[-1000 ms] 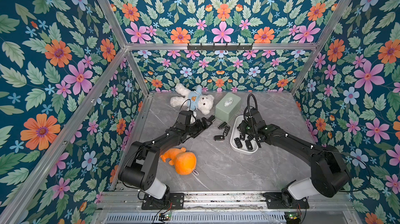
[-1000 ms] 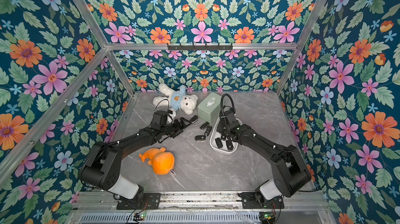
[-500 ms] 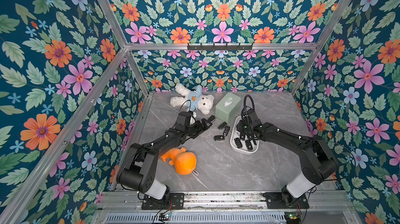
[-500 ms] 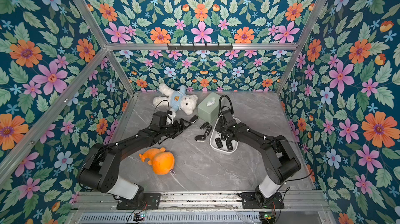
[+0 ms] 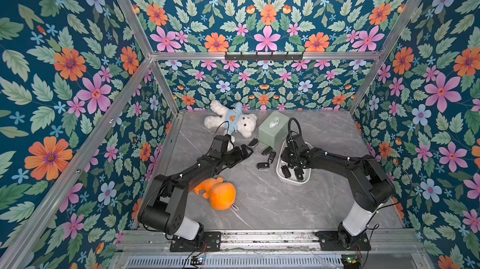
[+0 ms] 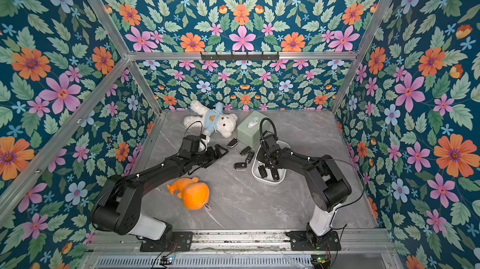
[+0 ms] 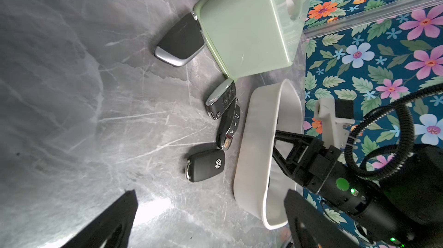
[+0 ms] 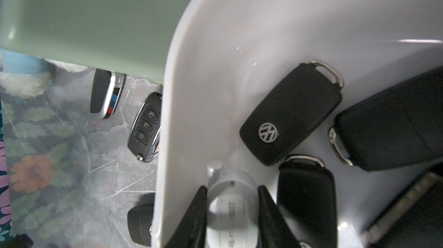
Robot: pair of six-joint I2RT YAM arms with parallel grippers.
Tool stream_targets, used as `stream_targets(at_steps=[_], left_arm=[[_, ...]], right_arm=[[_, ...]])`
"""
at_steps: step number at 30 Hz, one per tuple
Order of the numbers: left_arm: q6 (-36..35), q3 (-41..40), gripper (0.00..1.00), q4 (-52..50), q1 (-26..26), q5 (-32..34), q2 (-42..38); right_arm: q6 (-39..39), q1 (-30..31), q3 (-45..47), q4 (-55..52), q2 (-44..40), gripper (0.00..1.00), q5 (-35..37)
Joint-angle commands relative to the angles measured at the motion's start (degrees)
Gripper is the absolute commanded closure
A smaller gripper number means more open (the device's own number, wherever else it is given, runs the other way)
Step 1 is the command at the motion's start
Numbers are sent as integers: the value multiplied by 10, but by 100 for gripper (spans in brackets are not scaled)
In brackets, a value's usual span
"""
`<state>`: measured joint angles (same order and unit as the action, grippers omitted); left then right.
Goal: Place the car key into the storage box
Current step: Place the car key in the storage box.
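The storage box [image 5: 293, 182] is seen on the grey table [image 5: 259, 210] in front of the right arm, with its far end just beside the pale green box [image 5: 272, 130]. The right gripper [image 5: 298, 169] is lowered inside the tub. In the right wrist view its fingers [image 8: 194, 218] are pressed against both sides of a pale grey fob [image 8: 231, 210] with small print on it; whether this is a car key cannot be told. At least three black keys [image 8: 290, 115] are lying on the box floor beside it. Four more car keys [image 5: 262, 165] are left on the table between the box and the left gripper [image 5: 245, 152], whose jaws are spread wide with nothing held. Of these, a logo-marked one lies nearest that gripper, two touching each other lie just beside the box wall, and a black-and-silver key [image 7: 179, 40] is touching the green box. A white teddy bear [image 5: 231, 122] is laid behind the left gripper and an orange plush toy [image 5: 218, 192] beside the left forearm, both well clear of the box. Compared with a second earlier, the right elbow has been drawn inward toward the table's middle while its gripper has been kept in the box. The left arm and the loose keys are nearly unmoved.
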<state>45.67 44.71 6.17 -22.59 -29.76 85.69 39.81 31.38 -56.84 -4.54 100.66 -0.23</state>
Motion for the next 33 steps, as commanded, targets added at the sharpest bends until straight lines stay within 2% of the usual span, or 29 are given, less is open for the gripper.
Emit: stream_targets(at_steps=[1,6,12,18,22,26,30,33], left_arm=[[-12,-1,1,0,1,7,-6],[-17,2,1,-6,0,11,-9],[-26,9,1,-21,1,20,-12],[-68,38,1,-75,1,86,-27],[-112,55,1,-94,1,145,-38],[-179,62,1,-73,1,173,-46],[-211,74,1,-49,1,202,-42],[-249,127,1,-83,0,209,-8]], right_arm=[[10,0,0,-1,5,71,-6],[13,1,-3,-8,13,68,-4],[13,0,-9,-18,15,57,2],[6,0,-20,-33,1,50,8],[-1,0,-24,-35,-28,50,12],[-7,1,-23,-40,-74,47,26],[-15,1,-1,-25,-127,35,39],[-20,0,39,24,-182,27,40]])
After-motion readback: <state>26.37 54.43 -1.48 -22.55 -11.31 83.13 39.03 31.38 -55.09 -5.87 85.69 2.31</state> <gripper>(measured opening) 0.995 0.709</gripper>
